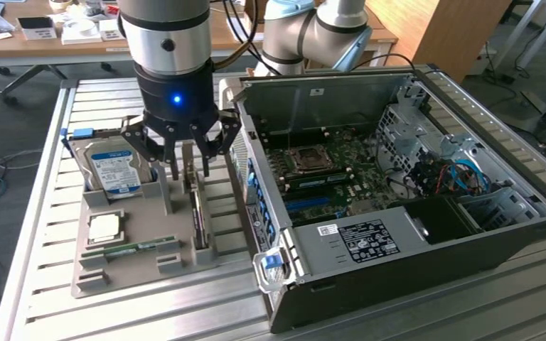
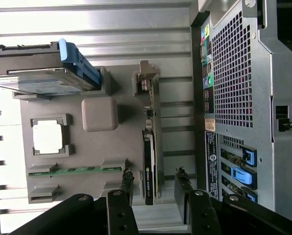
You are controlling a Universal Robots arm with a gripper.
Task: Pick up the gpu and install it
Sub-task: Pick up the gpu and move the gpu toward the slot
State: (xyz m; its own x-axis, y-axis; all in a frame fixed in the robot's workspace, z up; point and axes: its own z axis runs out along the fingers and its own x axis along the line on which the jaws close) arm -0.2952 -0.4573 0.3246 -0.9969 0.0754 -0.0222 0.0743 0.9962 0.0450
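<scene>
Gripper [image 1: 188, 169] position: directly above the gpu [image 1: 197, 217], jaws spread and holding nothing. In the wrist view, one fingertip [image 2: 128, 178] lies to each side of the card, and neither touches it. The gpu stands on edge in a slot of the grey parts tray [image 1: 131, 213].

Work surface: a slatted aluminium table [image 1: 36, 249]. Behind it are a wooden desk [image 1: 65, 44] carrying small items, a wooden cabinet [image 1: 434, 28], and loose cables on the floor.

Other tray contents:
- hard drive [image 1: 116, 170], upright, with a blue-white label
- processor [image 1: 104, 227], lying flat
- green memory stick [image 1: 131, 249], in its slot

Obstructions: the open computer case [image 1: 425, 263] lies just beside the tray, on the exterior view's right. Its perforated rear panel [image 2: 234, 73] is close to the gpu slot. The motherboard [image 1: 330, 177] is exposed inside.
</scene>
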